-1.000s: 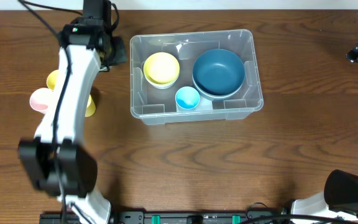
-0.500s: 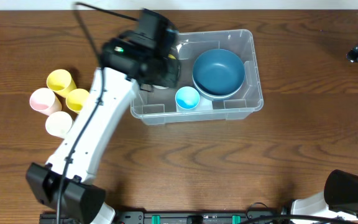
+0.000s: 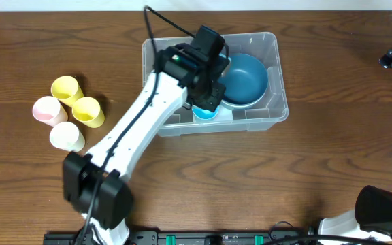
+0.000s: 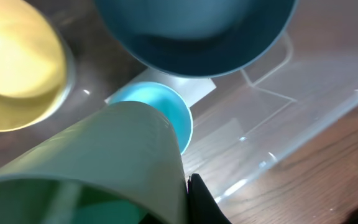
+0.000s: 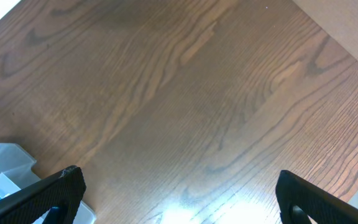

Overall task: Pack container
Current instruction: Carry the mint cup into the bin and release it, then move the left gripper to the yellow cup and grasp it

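The desk (image 3: 332, 170) carries the container (image 3: 258, 121) at its far middle, open at the top; a placing step is judged to be in hand, since a pale cup (image 4: 104, 168) is held above the container's inside and is not yet set down.

The left arm (image 3: 141, 129) is stretched from the near edge diagonally up and to the right, its wrist over the container's left half and hiding part of the contents from overhead; the left fingers (image 4: 199, 200) are closed together on the pale cup's wall, only one dark tip being seen beside it. The right fingers (image 5: 64, 193) are spread wide over bare desk, well apart from the container, with nothing between them.

Inside the container a dark-blue bowl (image 3: 247, 78) fills the right part; a yellow bowl (image 4: 14, 74) is seen at the left in the wrist view; a light-blue cup (image 4: 166, 109) stands by the front wall, just beyond the held cup's edge. Four cups are left on the desk at the left: one yellow (image 3: 65, 88), one pink (image 3: 44, 109), another yellow (image 3: 89, 111), one cream (image 3: 67, 136).

The next move is judged to call for a straight descent, either into the light-blue cup for nesting or onto free floor beside it; the bowl's rim must be cleared, and the grip should be released only once the cup is seated.
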Action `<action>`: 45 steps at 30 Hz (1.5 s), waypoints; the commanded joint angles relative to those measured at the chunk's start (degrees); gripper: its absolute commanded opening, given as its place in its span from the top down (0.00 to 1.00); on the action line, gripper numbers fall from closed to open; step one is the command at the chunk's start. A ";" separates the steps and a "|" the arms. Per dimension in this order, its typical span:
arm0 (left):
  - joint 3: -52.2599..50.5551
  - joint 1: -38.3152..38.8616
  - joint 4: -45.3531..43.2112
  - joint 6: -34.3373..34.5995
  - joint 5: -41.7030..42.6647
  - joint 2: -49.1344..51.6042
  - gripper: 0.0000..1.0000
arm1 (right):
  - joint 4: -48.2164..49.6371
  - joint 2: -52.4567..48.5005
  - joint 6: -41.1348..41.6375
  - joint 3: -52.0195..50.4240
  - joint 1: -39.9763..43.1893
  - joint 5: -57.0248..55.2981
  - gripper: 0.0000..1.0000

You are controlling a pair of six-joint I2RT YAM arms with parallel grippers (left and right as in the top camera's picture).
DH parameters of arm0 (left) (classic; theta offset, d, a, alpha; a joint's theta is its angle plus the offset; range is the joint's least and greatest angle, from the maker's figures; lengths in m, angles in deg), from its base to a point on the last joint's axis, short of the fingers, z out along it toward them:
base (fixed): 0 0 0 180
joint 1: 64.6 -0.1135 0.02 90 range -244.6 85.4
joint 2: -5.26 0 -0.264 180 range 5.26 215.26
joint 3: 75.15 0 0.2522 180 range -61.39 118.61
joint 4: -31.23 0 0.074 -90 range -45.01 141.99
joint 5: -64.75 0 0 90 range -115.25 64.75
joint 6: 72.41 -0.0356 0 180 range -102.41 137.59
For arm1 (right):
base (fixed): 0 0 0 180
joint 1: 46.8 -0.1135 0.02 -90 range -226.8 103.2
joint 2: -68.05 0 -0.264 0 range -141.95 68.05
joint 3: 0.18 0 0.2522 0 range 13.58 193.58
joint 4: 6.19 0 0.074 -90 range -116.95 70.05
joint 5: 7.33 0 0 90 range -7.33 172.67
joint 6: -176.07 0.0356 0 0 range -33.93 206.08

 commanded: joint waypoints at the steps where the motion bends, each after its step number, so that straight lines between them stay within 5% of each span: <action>1: 0.09 1.31 0.31 -1.07 -0.02 1.88 0.94 | -0.09 0.02 0.85 -0.11 0.09 -0.22 0.01; 4: 0.09 1.60 0.15 -1.09 -0.04 3.45 0.88 | -0.07 0.02 0.85 -0.11 0.09 -0.22 0.01; 7: 0.04 1.57 0.09 -1.38 -0.35 4.35 0.49 | -0.09 0.02 0.83 -0.11 0.09 -0.22 0.01; 9: 0.04 1.29 0.04 -1.40 -2.01 4.37 0.41 | -0.09 0.02 0.83 -0.11 0.09 -0.24 0.01; 20: 2.12 -5.81 1.29 2.05 -3.45 -5.27 0.40 | -0.09 0.02 0.83 -0.11 0.09 -0.22 0.01; 28: 2.08 -19.47 5.53 6.56 -12.17 -15.23 0.40 | -0.09 0.02 0.85 -0.11 0.09 -0.22 0.01; 35: -3.28 -31.71 5.92 9.90 -12.13 -11.50 0.40 | -0.09 0.02 0.85 -0.11 0.09 -0.22 0.01; 45: -6.69 -39.32 2.84 11.78 -12.02 1.84 0.40 | -0.09 0.02 0.85 -0.11 0.09 -0.22 0.01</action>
